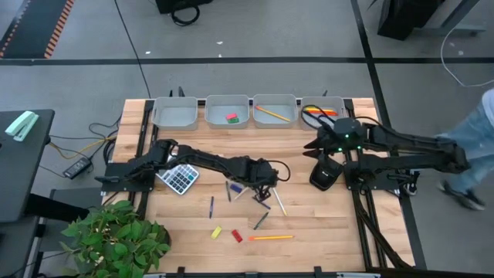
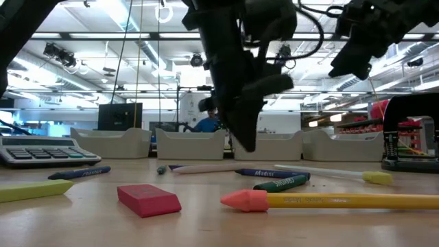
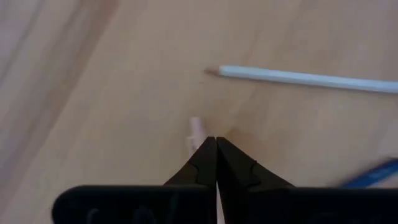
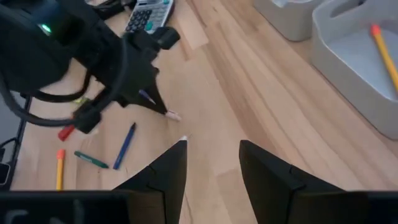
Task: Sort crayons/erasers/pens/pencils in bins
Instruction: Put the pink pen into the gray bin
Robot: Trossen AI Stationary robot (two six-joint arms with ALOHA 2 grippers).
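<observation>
- Left tool (image 1: 263,188) at desk (image 1: 324,224) centre, stretched low, fingers clamped together above my pale thin pencil (image 3: 196,132).
- Right tool (image 1: 312,145) at three o'clock, fingers apart, holding nothing.

crayon (image 2: 265,173) labels blurred, nothing legible

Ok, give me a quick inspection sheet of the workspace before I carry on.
Surface: wooden table, no spills seen.
Job's things: four bins; leftmost empty, next holds erasers, third a pencil, fourth crayons. Loose: yellow eraser, red eraser, orange pencil, blue pen, green crayon.
Clutter: calculator.
Grippers: left gripper shut, empty, above pale pencil, mid-table; right gripper open, hovering.
Cables: floor cables left of table.
Surroundings: plant; person at right.
</observation>
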